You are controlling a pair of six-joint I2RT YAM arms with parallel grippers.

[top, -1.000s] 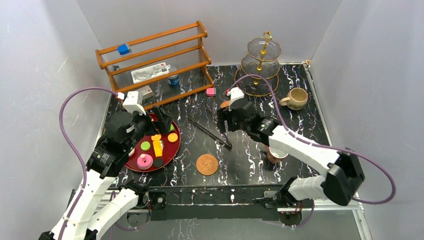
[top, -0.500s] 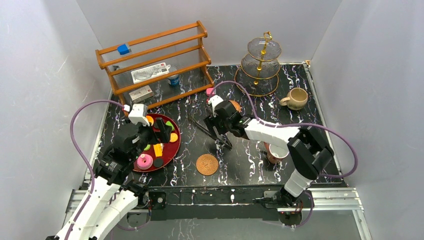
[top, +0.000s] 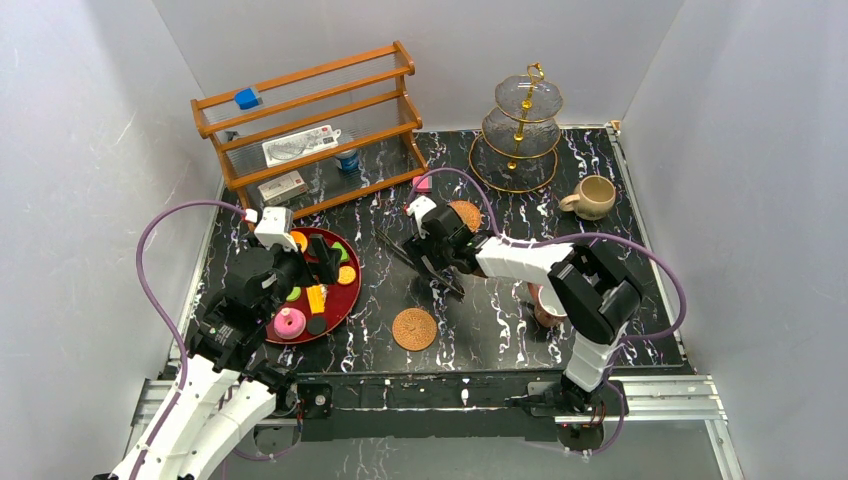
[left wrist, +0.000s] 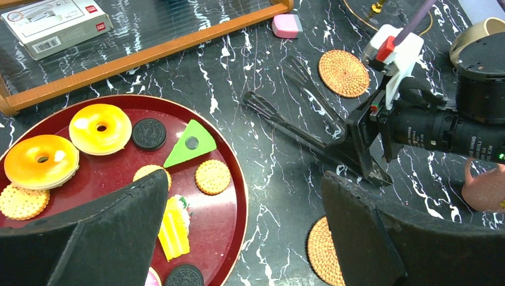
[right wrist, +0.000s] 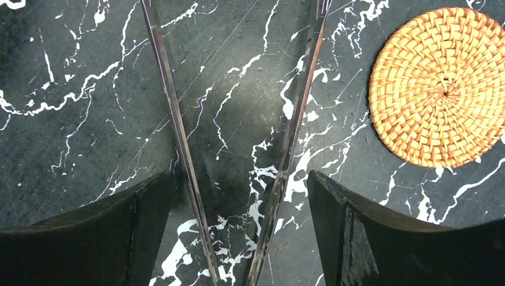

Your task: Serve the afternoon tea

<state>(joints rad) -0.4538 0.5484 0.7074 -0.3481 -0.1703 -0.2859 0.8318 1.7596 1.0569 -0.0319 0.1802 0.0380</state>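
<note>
Overhead first. The tiered stand (top: 522, 130) at upper right carries nothing that I can make out. The pastries (top: 305, 295) all sit on the red tray (top: 355, 290) at left centre. The beige mug (top: 592, 197) stands on bare table right of the stand, and the pinkish cup (top: 548, 305), partly behind my right arm, is at lower right. Neither rests on a coaster: one coaster (top: 414, 328) lies at lower centre, the other (top: 466, 214) just behind my right gripper (top: 432, 262). I judge the serving barely begun.

Left wrist view: my left gripper (left wrist: 244, 238) hangs over the tray's right edge with its fingers wide apart and empty. Two donuts, cookies, a green wedge, a yellow piece and black discs are untouched. The tongs (left wrist: 298, 125) lie flat at centre, my right gripper down at their joined end.

Right wrist view: the fingers (right wrist: 89, 238) stand spread, both tong arms running up between them, not yet clamped. Left to do, as I see it: grip the tongs, move the pastries, seat the cups.
</note>
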